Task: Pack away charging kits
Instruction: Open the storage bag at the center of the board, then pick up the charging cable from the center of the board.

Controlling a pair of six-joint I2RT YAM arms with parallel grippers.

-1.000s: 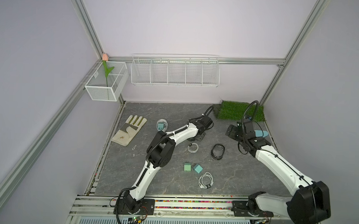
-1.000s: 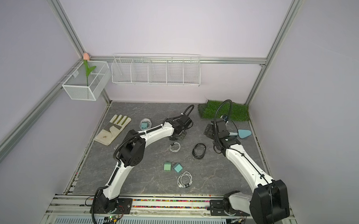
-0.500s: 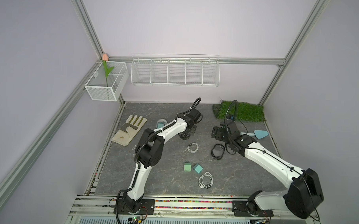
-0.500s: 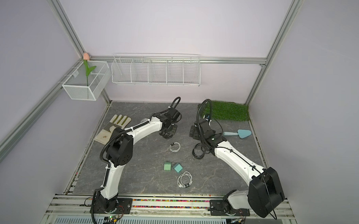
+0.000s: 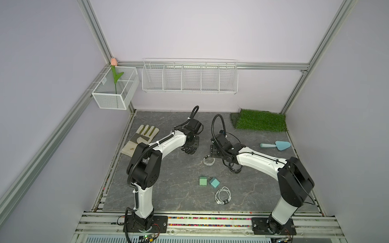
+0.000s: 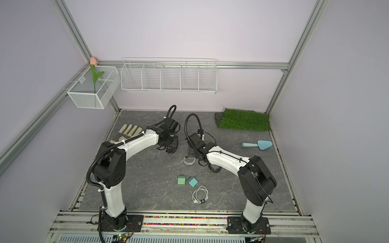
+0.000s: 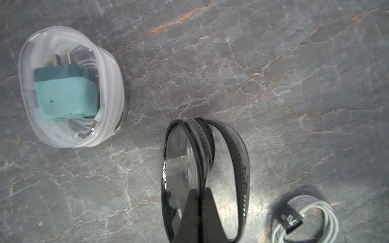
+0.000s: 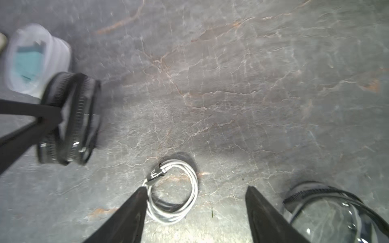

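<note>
Grey marbled tabletop [image 8: 273, 84] bears the coiled white cable [image 8: 172, 219], straddled by the spread right gripper [image 8: 196, 187] with one fingertip [image 8: 136, 202] over its edge, so closing may snag a single strand and unravel it, while the left gripper [image 7: 199, 195], pinching the black-rimmed case [image 7: 237, 160], hovers alongside.

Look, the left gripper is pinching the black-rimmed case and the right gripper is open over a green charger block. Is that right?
Not quite. The right gripper is open over a coiled white cable, not a green charger block; the right wrist view shows it. The left gripper is pinching the black-rimmed case, as you said.
</note>
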